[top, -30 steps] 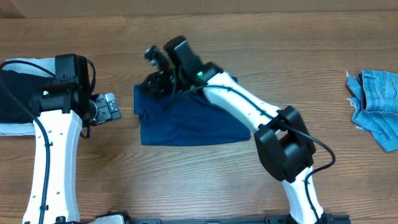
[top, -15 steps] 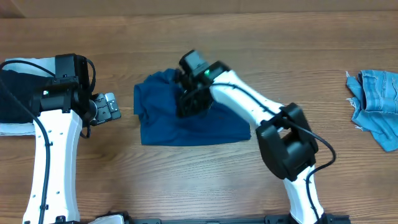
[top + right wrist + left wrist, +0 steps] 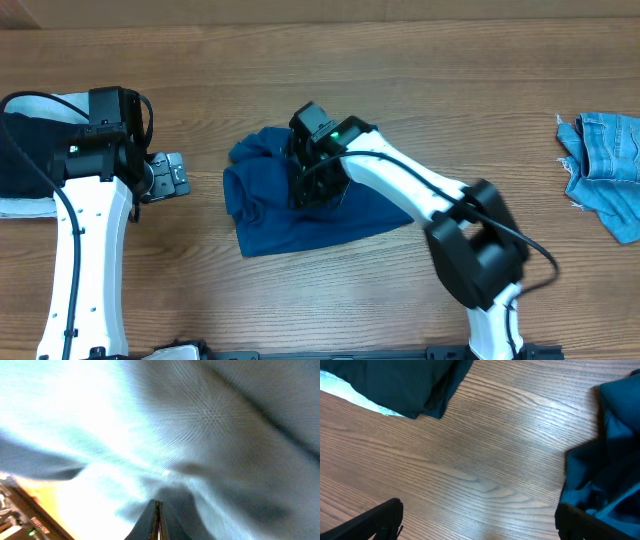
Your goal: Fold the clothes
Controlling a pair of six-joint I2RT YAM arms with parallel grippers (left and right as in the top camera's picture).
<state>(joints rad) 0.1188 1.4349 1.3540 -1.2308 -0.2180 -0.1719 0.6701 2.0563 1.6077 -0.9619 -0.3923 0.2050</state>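
Since a second ago the right gripper (image 3: 315, 170) has swung from the far-left corner of the blue polo shirt (image 3: 280, 222) to its middle, skewing it.

Overhead, the shirt lies mid-table, bunched at its far-left, folding unfinished. The left gripper (image 3: 172, 175) waits just left of it, fingers apart.

Left wrist: the shirt's edge shows at right, a dark garment (image 3: 395, 385) far-left.

Right wrist: fingers together, seemingly pressing on blurred cloth.

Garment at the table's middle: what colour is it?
The shirt is plain royal blue, clearest in the overhead view.

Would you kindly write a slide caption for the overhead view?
Right gripper shut, pressing on the rumpled royal-blue knit shirt; left gripper open, apart from it.
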